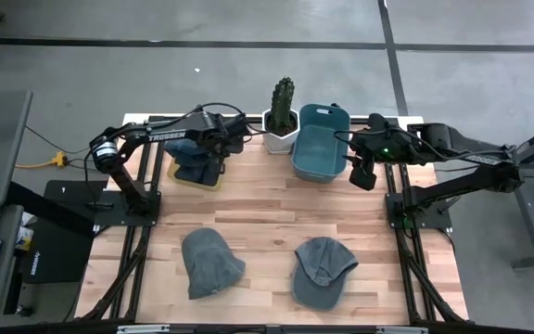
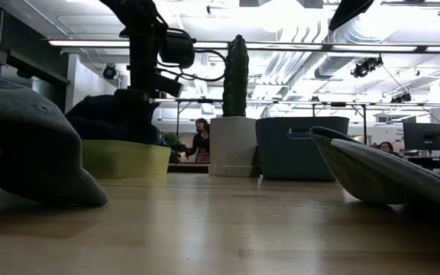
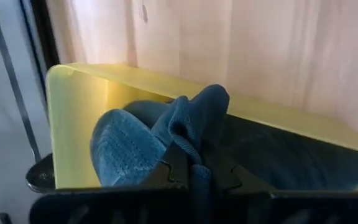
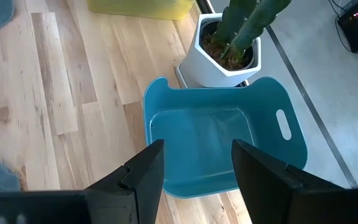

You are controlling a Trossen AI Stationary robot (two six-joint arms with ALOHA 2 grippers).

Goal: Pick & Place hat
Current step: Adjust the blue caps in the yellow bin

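Already the left end effector (image 3: 194, 171) is pinched together on a raised fold of the dark blue knitted hat (image 3: 160, 140), which lies in the shallow yellow plastic tray (image 3: 73, 106) at the worktop's far side. Soft and light, it will likely sag and stretch, so a bunched fold suits best. The right end effector (image 4: 194, 171) hangs spread apart above the teal plastic tub (image 4: 166, 112).

Grey concrete floor (image 1: 248, 70) crossed by dark lines around a pale wooden bench (image 1: 267, 218); overhead, long strip lights (image 2: 281, 46) and exposed silver ducting (image 2: 373, 34); seated person (image 2: 201, 139) beyond.
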